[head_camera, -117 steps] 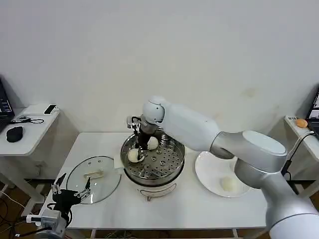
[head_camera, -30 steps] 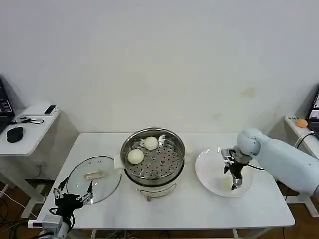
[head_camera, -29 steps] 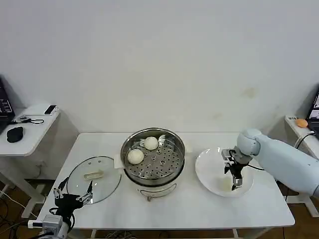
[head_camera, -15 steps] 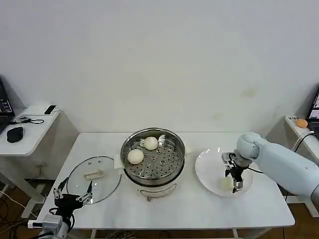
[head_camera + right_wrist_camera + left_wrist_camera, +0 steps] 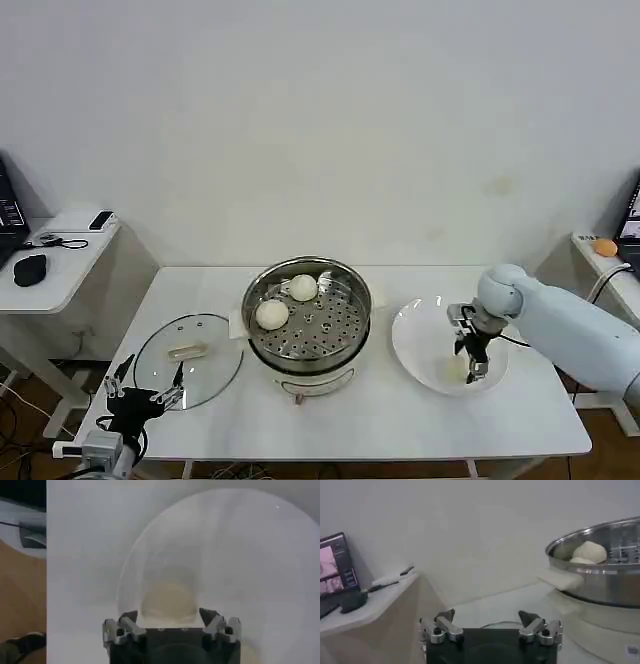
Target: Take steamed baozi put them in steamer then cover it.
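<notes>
The white table (image 5: pixel 370 425) carries everything: the steamer (image 5: pixel 307 322) stands at its middle on a white base, the white plate (image 5: pixel 425 340) lies just to its right, and the cover (image 5: pixel 188 359) rests flat on the tabletop to its left, bar handle up. The right arm reaches in from the right edge, and the right gripper (image 5: pixel 476 371) points down over the plate's near-right part, its fingers spread apart on either side of one steamed baozi (image 5: pixel 169 599) lying on the plate, not clenched on it. Two more baozi (image 5: pixel 272 314) sit on the perforated tray at the steamer's left and rear. The left gripper (image 5: pixel 146 397) is parked well above the table's front-left corner, just beside the cover's near rim, fingers spread and empty
</notes>
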